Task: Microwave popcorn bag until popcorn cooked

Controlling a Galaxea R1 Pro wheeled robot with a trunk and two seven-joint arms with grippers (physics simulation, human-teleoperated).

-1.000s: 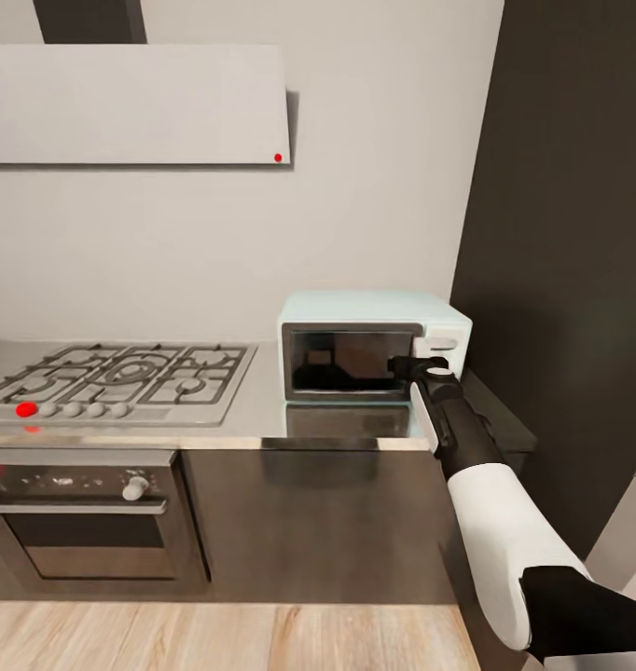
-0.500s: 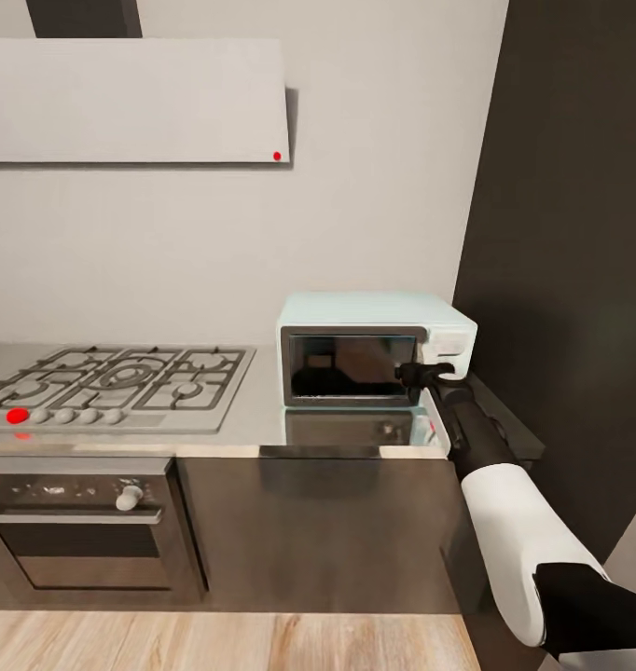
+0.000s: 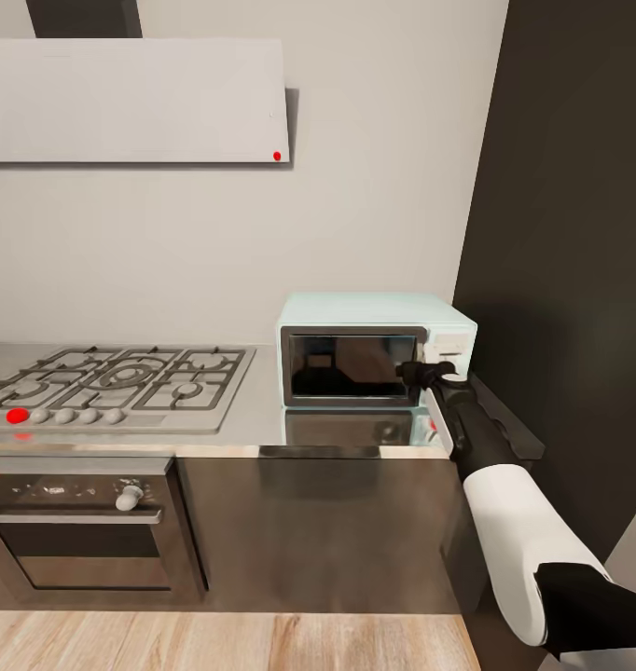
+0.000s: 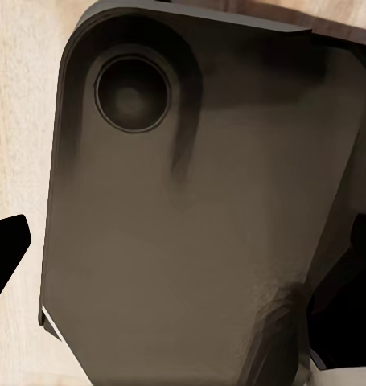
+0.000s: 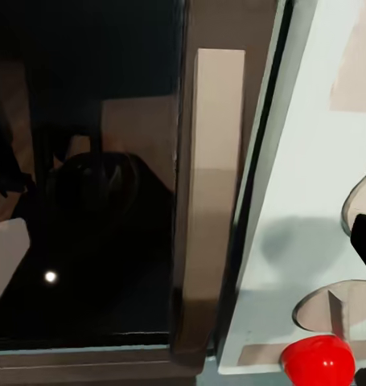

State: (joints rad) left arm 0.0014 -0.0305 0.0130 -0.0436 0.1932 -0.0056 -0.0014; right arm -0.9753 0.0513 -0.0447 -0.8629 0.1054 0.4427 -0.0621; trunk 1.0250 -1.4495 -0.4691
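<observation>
**Head view: right gripper at the microwave door**

Head view: one microwave (image 3: 374, 349) sits on the counter (image 3: 262, 419), long axis running side to side, its dark glass door facing the robot and shut. Left of it lies one gas hob (image 3: 113, 377); below that, one oven (image 3: 76, 522); above, one white hood (image 3: 131, 101). The right gripper (image 3: 428, 375) is at the door's right edge, beside the control panel; how far its jaws are spread I cannot tell.

Left wrist view: a dark rounded panel (image 4: 191, 209) over wooden floor (image 4: 22, 121).

Right wrist view: close up, the glass door (image 5: 86, 177), its steel handle strip (image 5: 211, 177), the pale panel (image 5: 311, 201) and a red button (image 5: 318, 359).
</observation>
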